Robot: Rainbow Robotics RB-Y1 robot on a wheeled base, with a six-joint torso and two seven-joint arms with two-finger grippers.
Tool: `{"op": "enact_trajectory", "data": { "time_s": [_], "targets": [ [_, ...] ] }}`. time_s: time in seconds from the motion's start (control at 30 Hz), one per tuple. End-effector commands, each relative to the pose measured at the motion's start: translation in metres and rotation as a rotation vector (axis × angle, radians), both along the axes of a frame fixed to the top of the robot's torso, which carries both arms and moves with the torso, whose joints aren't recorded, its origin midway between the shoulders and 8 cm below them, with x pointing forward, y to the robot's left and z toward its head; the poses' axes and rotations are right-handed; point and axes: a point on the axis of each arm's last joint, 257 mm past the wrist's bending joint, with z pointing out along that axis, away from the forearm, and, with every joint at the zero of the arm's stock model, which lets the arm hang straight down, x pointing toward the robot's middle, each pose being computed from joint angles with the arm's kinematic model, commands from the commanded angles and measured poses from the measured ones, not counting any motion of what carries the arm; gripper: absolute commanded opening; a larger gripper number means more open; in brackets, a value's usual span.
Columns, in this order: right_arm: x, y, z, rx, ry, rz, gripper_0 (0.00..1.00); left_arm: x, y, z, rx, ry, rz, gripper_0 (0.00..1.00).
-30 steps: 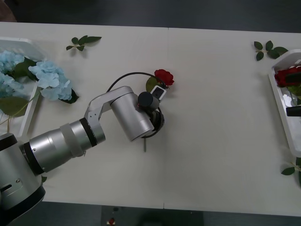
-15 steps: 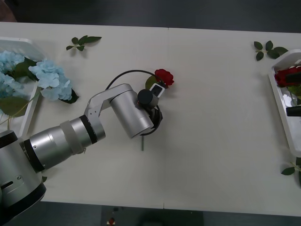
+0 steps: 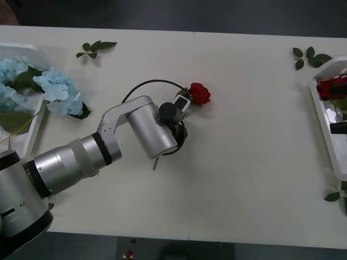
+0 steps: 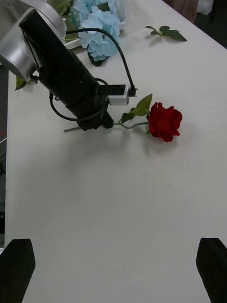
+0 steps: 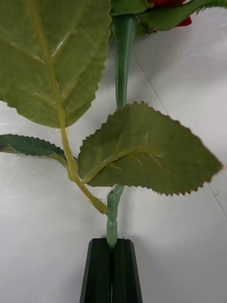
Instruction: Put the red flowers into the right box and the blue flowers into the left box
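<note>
Since a second ago the deep-red artificial rose on its thin green stem (image 3: 199, 93) has slid toward the table's right edge, and the stem's tail end has swung the opposite way; the silver arm barely budged. That rose sits around the middle of the white table (image 3: 255, 179), a bit nearer the far edge.

Left gripper (image 5: 112, 246) is clamped on the rose's stem. From the front you can't really see that, since the arm's silver body covers the fingers, but the left wrist view makes it obvious: the two black fingers (image 5: 100, 272) are pressed together with the green stem pinched between them, big serrated leaves fanning out just past the tips. The right wrist view shows the same rose lying low over the table, bloom pointing away from the left arm.

Right gripper (image 4: 113, 272) hangs over bare table with its black fingertips spread wide apart, holding nothing.

Fluffy pale-blue hydrangea-type flowers (image 3: 57, 89) are piled at the table's far left corner, some inside the shallow white rounded tray (image 3: 33, 130), one cluster spilling over its rim onto the table. Over at the right edge, the white ribbed tray with black marks (image 3: 323, 127) already has red flowers (image 3: 332, 86) in it. Loose green leaf sprigs (image 3: 95, 47) lie along the far edge.
</note>
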Motion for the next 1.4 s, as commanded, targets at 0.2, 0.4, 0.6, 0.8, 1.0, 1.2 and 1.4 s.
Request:
{"op": "enact_trajectory", "data": {
  "time_s": [0.2,0.4,0.6,0.8,1.0,1.2,1.4],
  "targets": [
    [-0.002,-0.005,0.01,-0.036,-0.042,0.018,1.0,0.003,-0.068,0.144,-0.4,-0.054,0.002,0.0],
    [-0.002,-0.005,0.01,-0.036,-0.042,0.018,1.0,-0.008,-0.103,0.219,-0.667,-0.061,0.089,0.0],
    [-0.002,-0.005,0.01,-0.036,-0.042,0.018,1.0,-0.013,-0.123,0.31,-0.97,-0.071,0.151,0.0],
    [-0.002,-0.005,0.006,-0.036,-0.032,0.017,1.0,-0.011,-0.139,0.371,-1.131,-0.147,0.151,0.0],
    [0.001,0.001,0.011,-0.046,-0.05,0.032,1.0,-0.017,-0.159,0.42,-1.25,-0.22,0.086,0.0],
    [-0.005,0.01,0.016,0.037,0.066,-0.01,1.0,-0.029,-0.172,0.426,-1.268,-0.175,0.052,0.0],
    [-0.017,0.031,0.032,0.206,0.289,-0.063,1.0,-0.033,-0.178,0.408,-1.229,-0.157,0.046,0.0]
  ]
}}
